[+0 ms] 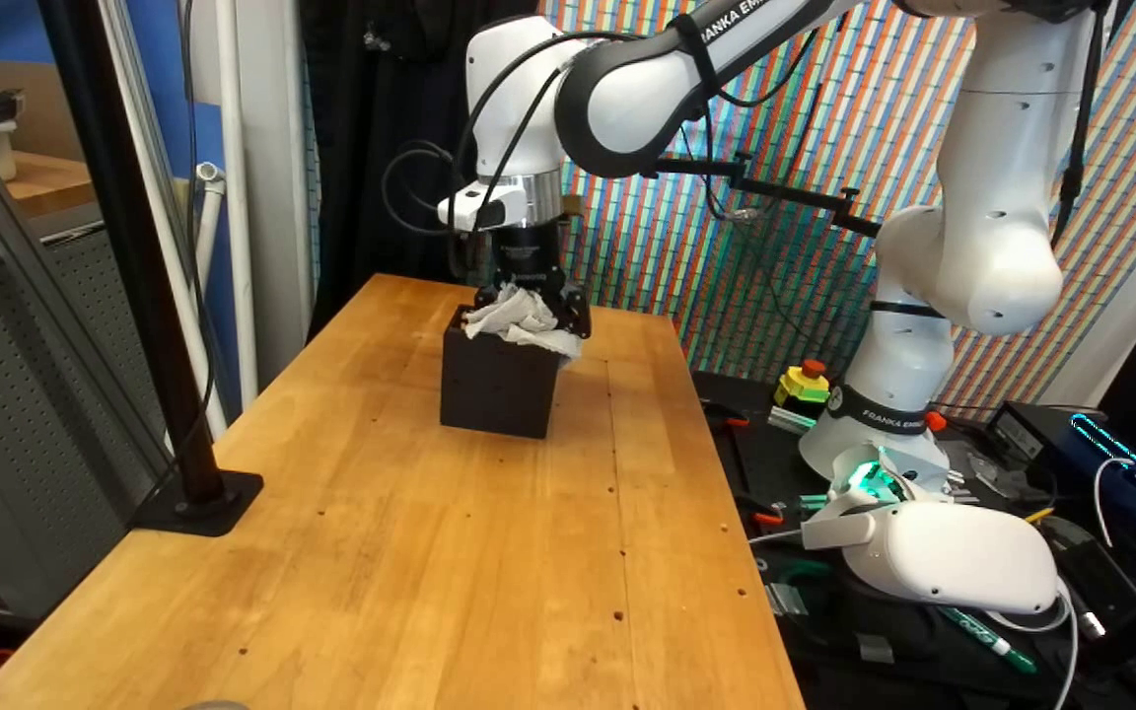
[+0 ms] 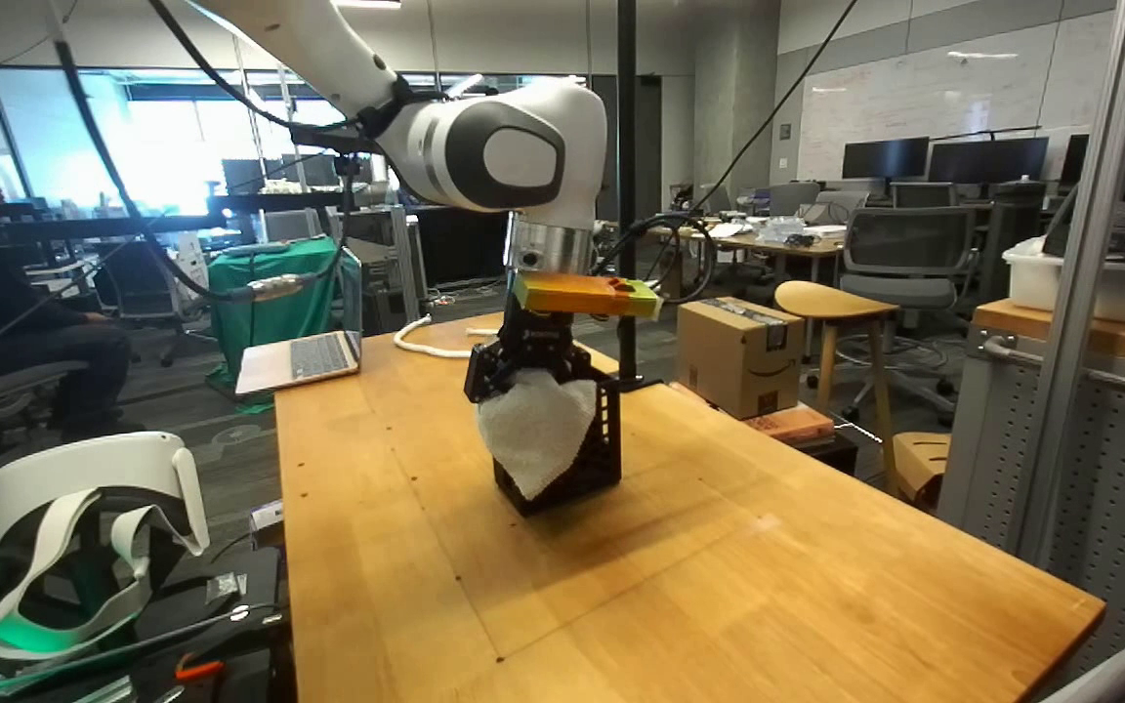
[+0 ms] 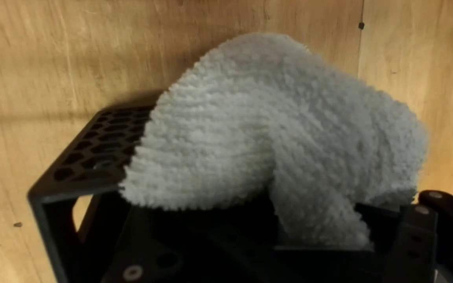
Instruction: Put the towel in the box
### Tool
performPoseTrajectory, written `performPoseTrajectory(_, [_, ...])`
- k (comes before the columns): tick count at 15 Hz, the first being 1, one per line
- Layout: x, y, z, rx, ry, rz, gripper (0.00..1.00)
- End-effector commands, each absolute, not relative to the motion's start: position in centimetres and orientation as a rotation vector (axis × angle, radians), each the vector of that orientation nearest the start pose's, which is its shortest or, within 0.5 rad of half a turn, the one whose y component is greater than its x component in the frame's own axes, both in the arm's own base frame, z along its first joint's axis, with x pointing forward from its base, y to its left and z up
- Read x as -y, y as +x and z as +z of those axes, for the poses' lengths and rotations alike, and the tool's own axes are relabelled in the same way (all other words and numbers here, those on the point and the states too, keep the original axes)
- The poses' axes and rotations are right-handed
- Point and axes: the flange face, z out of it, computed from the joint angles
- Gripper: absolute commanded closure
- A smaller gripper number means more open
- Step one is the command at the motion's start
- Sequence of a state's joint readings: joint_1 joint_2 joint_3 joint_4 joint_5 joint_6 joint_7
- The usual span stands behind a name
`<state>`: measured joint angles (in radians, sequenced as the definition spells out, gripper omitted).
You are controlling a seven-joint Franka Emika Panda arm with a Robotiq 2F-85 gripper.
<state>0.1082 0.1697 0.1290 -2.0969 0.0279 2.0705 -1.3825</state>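
The box is a small black open box with a honeycomb-perforated side (image 1: 494, 390). It stands on the wooden table and also shows in an exterior view (image 2: 602, 449) and in the wrist view (image 3: 104, 153). The towel is white, ribbed cloth (image 2: 535, 434). It is bunched at the box's mouth and drapes over one rim and down that side. In the wrist view the towel (image 3: 273, 133) covers much of the box opening. My gripper (image 1: 533, 311) points down at the box's mouth against the towel. Its fingertips are hidden by towel and box, so its grip on the towel is unclear.
A black post with a flat foot (image 1: 198, 503) stands at the table's edge. A laptop (image 2: 313, 356) and a white cable (image 2: 426, 342) lie at the table's far end. A white headset (image 1: 958, 557) rests on the lower black surface beside the table.
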Motion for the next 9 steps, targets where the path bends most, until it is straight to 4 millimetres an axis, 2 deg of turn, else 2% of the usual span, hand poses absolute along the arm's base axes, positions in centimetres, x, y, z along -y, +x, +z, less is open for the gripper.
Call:
performPoseTrajectory(1, [-11.6,54.6,28.2,-2.369,2.383,-0.413,0.84])
performPoseTrajectory(6, [-12.1,54.7,29.5,-2.352,2.391,-0.475,0.84])
performPoseTrajectory(7, [-12.4,54.6,30.1,-2.347,2.382,-0.464,0.78])
performPoseTrajectory(8, [-12.8,54.3,30.9,-2.346,2.362,-0.451,0.56])
performPoseTrajectory(9, [-13.2,53.9,31.6,-2.344,2.34,-0.437,0.53])
